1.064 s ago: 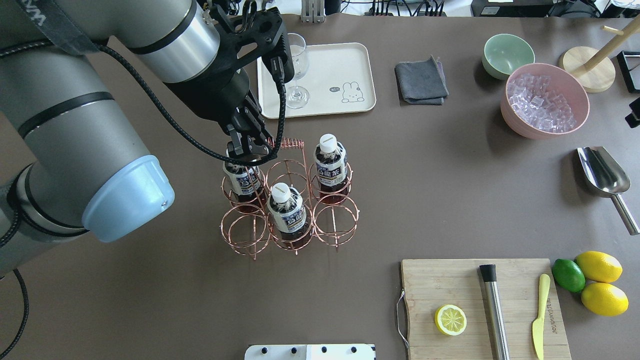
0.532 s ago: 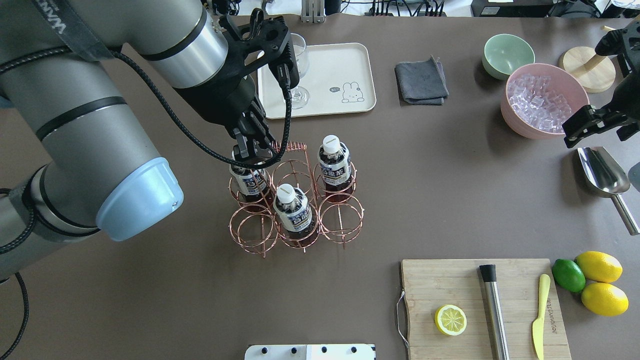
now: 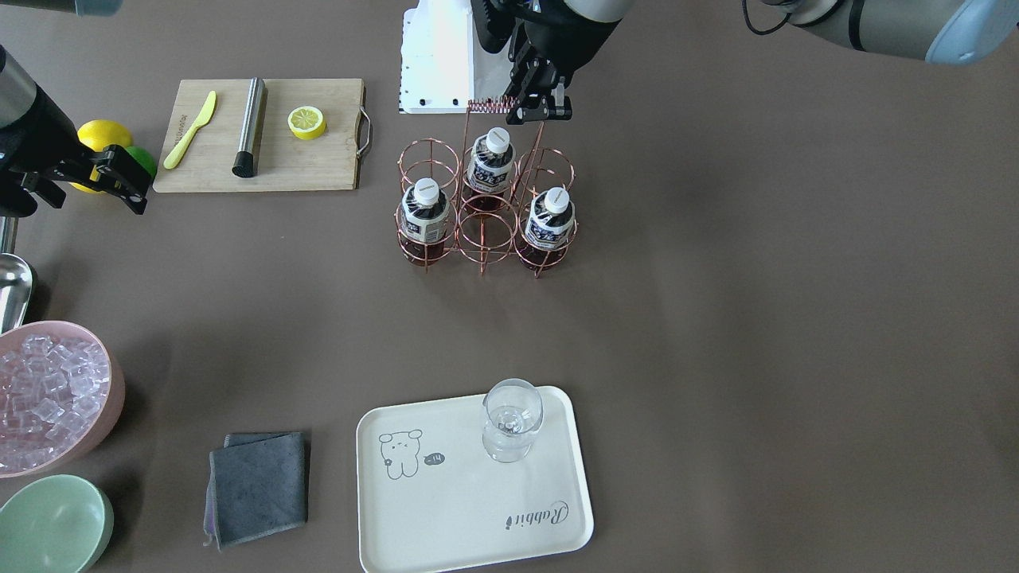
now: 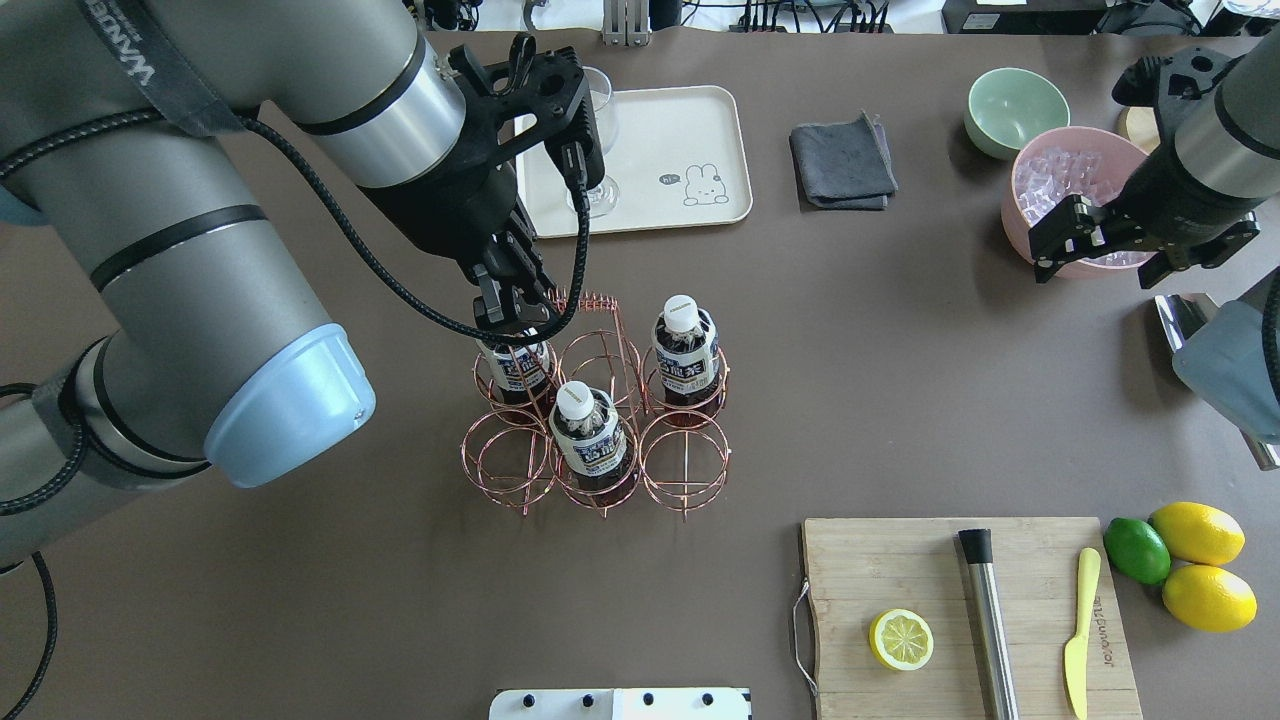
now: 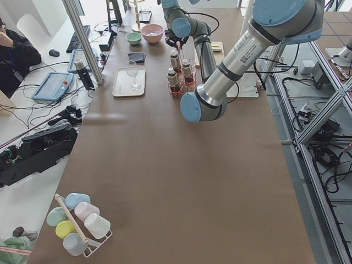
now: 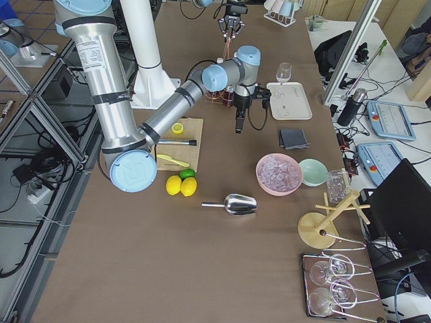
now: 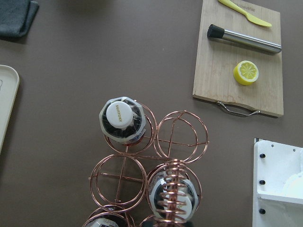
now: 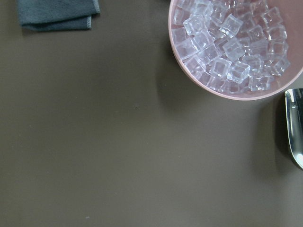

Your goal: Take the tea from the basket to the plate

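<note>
The copper wire basket point(image 4: 600, 455) point(image 3: 484, 231) stands mid-table with three tea bottles in its cells: back left point(image 4: 515, 368), back right point(image 4: 685, 345) and front middle point(image 4: 585, 430). My left gripper point(image 4: 512, 308) point(image 3: 543, 111) is shut at one end of the basket's coiled wire handle point(image 3: 489, 102) point(image 7: 173, 198), above the back-left bottle, whose cap it hides in the overhead view. The cream plate point(image 4: 680, 130) point(image 3: 462, 509) lies behind the basket with a clear glass point(image 3: 509, 418) on it. My right gripper point(image 4: 1100, 262) point(image 3: 87, 191) is open and empty beside the pink bowl.
A pink bowl of ice point(image 4: 1020, 190) point(image 8: 227, 56), a green bowl point(image 4: 1015, 110) and a grey cloth point(image 4: 842, 160) lie at the back right. A metal scoop point(image 3: 12, 286) lies near them. A cutting board point(image 4: 860, 570) with a lemon half, muddler and knife is front right, with lemons point(image 4: 1200, 535) beside it.
My left gripper and the basket with its bottles have hardly moved. My right arm has come in from the right edge and moved left, to beside the pink bowl.
</note>
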{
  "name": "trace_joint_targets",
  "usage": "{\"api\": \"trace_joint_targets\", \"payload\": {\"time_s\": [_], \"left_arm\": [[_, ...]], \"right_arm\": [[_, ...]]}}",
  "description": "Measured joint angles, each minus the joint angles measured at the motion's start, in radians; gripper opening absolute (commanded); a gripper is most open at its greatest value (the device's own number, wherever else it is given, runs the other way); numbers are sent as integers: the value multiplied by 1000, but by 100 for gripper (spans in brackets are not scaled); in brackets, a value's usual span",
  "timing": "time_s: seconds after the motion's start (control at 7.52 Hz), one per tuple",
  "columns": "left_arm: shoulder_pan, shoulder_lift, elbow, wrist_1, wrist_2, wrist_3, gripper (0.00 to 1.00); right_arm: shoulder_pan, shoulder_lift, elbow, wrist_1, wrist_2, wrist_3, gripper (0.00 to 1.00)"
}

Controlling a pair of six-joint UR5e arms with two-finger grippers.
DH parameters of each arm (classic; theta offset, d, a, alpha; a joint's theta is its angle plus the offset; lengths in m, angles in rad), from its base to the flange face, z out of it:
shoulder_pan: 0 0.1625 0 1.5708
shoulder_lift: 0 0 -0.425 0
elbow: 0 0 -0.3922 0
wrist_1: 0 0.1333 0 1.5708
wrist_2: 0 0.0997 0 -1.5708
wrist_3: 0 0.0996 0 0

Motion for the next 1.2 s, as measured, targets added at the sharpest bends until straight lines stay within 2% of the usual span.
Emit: {"api": "trace_joint_targets", "payload": {"time_s": [0.27,0.67,1.2], "left_arm": [[2,0,4,-5,6,0,0],[7,0,15,-20,7,0,0],[9,0,22,-26,7,0,0]], "right_arm": [[-16,79,-44,40,37,177,100],[-67,222,-161,205,98,557,100],[-166,488,-388,226,111,858,100]]}}
